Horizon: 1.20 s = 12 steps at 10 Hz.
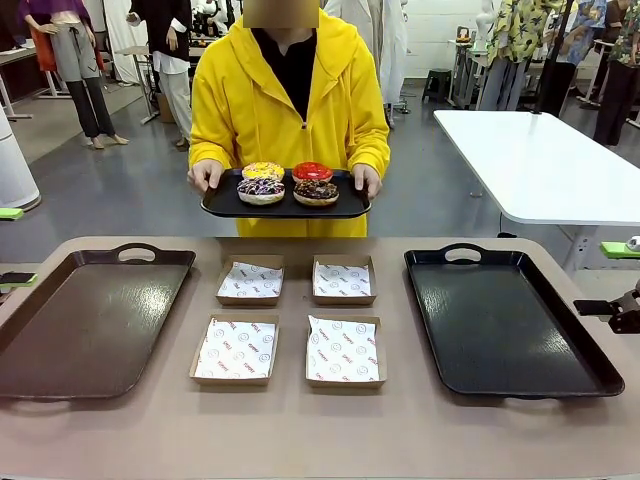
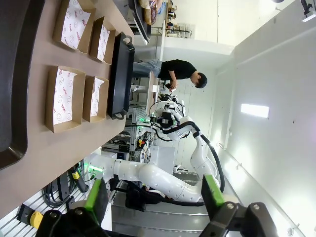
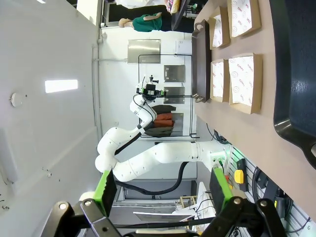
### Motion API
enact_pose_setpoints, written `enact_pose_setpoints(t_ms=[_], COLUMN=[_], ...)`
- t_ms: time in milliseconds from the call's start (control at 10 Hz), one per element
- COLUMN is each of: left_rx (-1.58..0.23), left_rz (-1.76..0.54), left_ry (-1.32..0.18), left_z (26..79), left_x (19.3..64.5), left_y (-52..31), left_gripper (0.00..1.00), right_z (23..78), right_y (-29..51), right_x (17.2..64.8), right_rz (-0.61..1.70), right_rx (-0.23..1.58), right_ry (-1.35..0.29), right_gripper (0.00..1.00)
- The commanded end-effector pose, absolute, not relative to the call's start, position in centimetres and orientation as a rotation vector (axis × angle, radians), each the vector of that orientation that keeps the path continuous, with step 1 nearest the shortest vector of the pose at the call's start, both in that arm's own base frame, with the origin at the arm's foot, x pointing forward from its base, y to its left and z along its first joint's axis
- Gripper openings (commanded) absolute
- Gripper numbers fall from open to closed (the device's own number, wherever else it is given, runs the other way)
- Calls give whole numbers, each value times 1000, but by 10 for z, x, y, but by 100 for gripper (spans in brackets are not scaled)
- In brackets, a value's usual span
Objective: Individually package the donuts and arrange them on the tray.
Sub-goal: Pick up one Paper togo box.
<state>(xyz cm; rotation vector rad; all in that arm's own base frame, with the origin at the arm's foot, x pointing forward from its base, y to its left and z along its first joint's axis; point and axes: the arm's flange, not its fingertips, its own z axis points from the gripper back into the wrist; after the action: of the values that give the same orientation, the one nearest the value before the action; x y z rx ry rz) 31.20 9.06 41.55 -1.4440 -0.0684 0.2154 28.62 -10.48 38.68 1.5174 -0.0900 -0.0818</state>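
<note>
While a person in a yellow coat stands at the far side of the tabletop, the 4 donuts sit 2 by 2 on a black carried tray. The yellow-glazed donut and red-glazed donut are nearest the person. One hand and the other hand grip its ends. On the tabletop, 4 paper-lined boxes lie in a 2 by 2 block between a left tray and a right tray. The left fingers are spread apart, grasping nothing. The right fingers are likewise released, holding nothing.
</note>
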Motion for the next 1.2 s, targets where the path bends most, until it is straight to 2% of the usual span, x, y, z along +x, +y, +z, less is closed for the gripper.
enact_pose_setpoints(t_ms=[0, 100, 300, 600, 800, 1100], left_rx=[-1460, -1444, -1212, -899, -658, -348], left_rz=[215, 215, 249, 115, 18, -28], left_ry=[-73, -68, 10, 127, 245, 342], left_z=[417, 415, 445, 493, 507, 473], left_x=[312, 312, 342, 400, 421, 443], left_y=[90, 91, 70, -2, -63, -144], left_gripper=[100, 100, 100, 100, 100, 100], right_z=[388, 388, 388, 388, 388, 388], right_y=[-105, -105, -105, -105, -105, -105], right_x=[286, 286, 286, 286, 286, 286], right_rz=[-79, -79, -79, -79, -79, -79], right_rx=[1532, 1532, 1532, 1532, 1532, 1532], right_ry=[-95, -95, -95, -95, -95, -95], right_gripper=[100, 100, 100, 100, 100, 100])
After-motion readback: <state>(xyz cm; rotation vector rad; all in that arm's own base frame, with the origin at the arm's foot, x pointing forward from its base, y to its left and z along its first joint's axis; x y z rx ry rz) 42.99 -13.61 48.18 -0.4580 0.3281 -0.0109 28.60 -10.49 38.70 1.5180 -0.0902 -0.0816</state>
